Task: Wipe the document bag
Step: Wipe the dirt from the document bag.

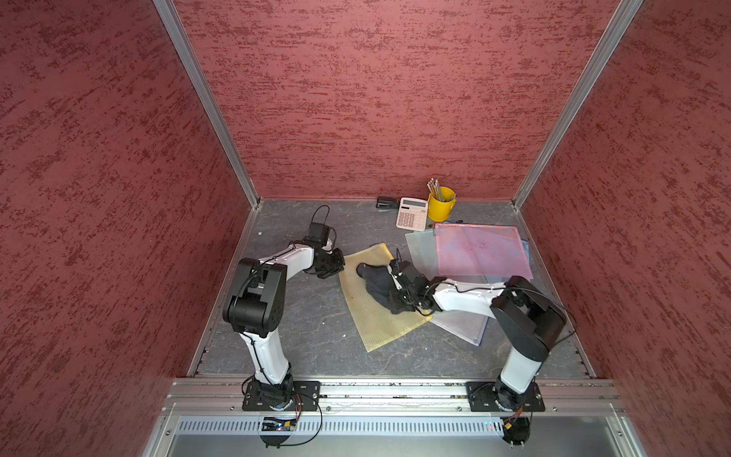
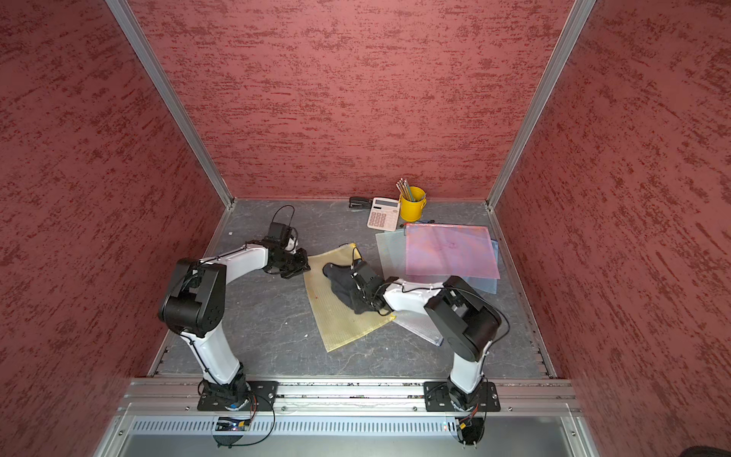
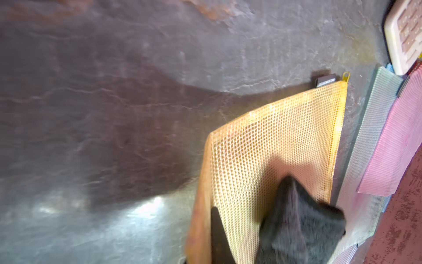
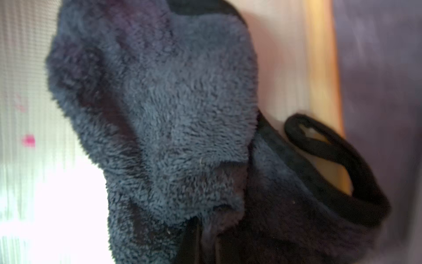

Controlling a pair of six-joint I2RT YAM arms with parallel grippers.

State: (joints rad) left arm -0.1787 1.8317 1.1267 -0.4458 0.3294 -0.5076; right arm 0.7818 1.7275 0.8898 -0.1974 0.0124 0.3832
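Observation:
The yellow mesh document bag (image 1: 375,320) (image 2: 340,324) (image 3: 274,141) lies flat and slanted in the middle of the table. My left gripper (image 1: 338,269) (image 2: 304,269) is shut on its far left edge, and one dark finger (image 3: 219,237) shows over the mesh. A dark blue fleece cloth (image 1: 375,281) (image 2: 340,283) (image 3: 301,224) (image 4: 171,102) rests on the bag's upper half. My right gripper (image 1: 395,277) (image 2: 358,279) (image 4: 201,242) is shut on the cloth and presses it onto the bag. A small pink mark (image 4: 28,140) shows on the mesh beside the cloth.
A pink document bag (image 1: 482,251) lies on top of clear ones (image 1: 463,324) at the right, partly under my right arm. At the back stand a calculator (image 1: 411,213), a yellow cup of pencils (image 1: 441,203) and a black stapler (image 1: 387,203). Red walls close three sides.

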